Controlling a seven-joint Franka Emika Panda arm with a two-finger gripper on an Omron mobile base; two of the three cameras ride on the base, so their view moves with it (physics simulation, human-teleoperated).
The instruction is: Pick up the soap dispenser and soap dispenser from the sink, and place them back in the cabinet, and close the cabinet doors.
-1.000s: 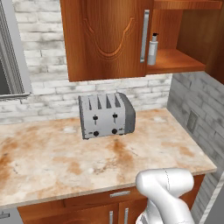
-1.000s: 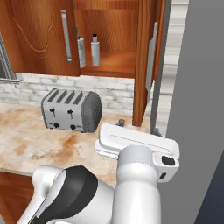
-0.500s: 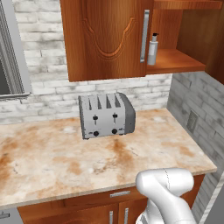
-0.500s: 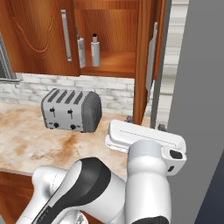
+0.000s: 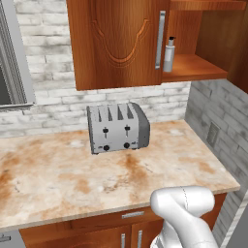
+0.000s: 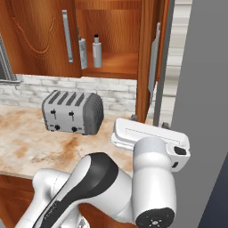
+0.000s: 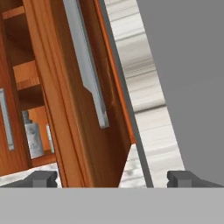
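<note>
Open cabinet (image 6: 116, 67) with soap dispensers (image 6: 97, 51)

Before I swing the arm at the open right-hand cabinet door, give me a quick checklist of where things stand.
1. Slim white pump bottle with black top upright on the reddish-brown wooden cabinet shelf: ok.
2. Second, wider bottle on the shelf: a second bottle stands beside the slim one in the right base view; which kind, cannot tell.
3. Claw open and empty: ok.
4. Right reddish-brown cabinet door with long silver bar handle stands open, straight ahead of the claw: ok.
5. Left carved cabinet door shut: ok.
6. Silver four-slot toaster on the marbled counter, below the doors' swing: ok.
</note>
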